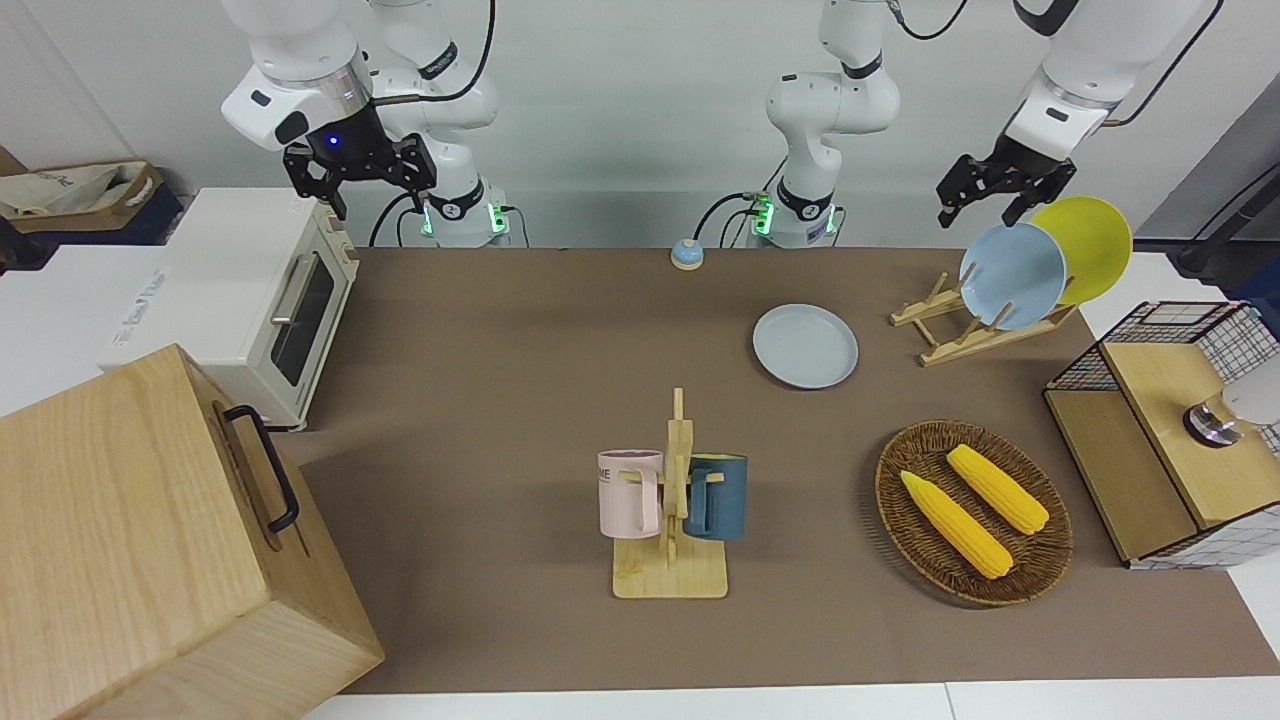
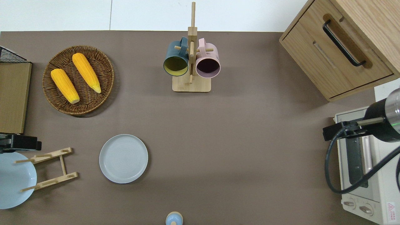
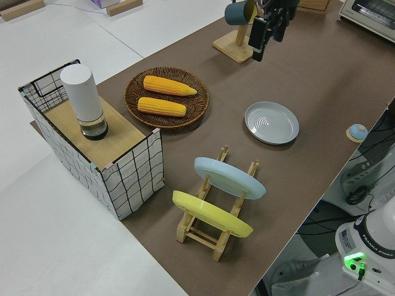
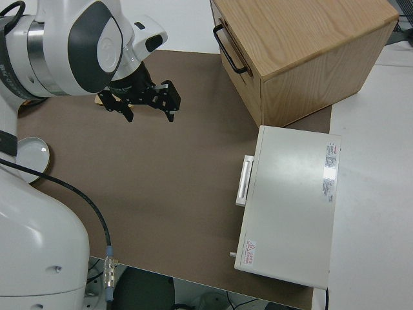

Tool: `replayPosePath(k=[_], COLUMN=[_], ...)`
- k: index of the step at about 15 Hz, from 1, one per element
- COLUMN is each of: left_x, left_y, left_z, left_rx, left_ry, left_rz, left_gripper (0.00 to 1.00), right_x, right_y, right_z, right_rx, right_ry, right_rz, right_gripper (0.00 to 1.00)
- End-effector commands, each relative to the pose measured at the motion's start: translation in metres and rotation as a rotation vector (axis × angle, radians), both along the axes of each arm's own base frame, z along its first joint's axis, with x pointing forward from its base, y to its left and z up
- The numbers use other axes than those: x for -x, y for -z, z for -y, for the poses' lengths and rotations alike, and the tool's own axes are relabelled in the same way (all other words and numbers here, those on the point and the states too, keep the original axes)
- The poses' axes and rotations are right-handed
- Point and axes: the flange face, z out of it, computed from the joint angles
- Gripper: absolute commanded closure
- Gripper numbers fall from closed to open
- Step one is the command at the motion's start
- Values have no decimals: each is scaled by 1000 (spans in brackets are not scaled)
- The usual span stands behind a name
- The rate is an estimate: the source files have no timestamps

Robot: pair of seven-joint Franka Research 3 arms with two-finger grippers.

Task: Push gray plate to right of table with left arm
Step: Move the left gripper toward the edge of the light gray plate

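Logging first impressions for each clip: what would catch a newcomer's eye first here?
Probably the wicker basket with two bright yellow corn cobs, toward the left arm's end of the table. Next, the yellow plate and sky-blue plate leaning in a wooden rack, with the left gripper open in the air near them. The gray plate lies flat beside that rack, untouched; the right arm is parked.

The overhead view's edge cuts off the sky-blue plate (image 2: pixel 14 179) and the left pincer (image 2: pixel 18 145).
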Motion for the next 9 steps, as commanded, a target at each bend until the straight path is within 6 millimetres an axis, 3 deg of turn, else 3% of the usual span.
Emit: replayPosePath(k=[1, 6, 9], left_x=[22, 46, 63], left_y=[20, 87, 139], left_z=[16, 42, 50], left_rx=[-2, -7, -10], left_ry=[-29, -24, -31], left_rz=[32, 75, 100], left_gripper=[7, 7, 7], right_x=[3, 3, 3], right_y=[-4, -4, -4], right_z=[1, 2, 2], right_rx=[-2, -1, -1], right_ry=[14, 17, 17], right_rz=[-4, -4, -4], right_gripper=[17, 17, 17])
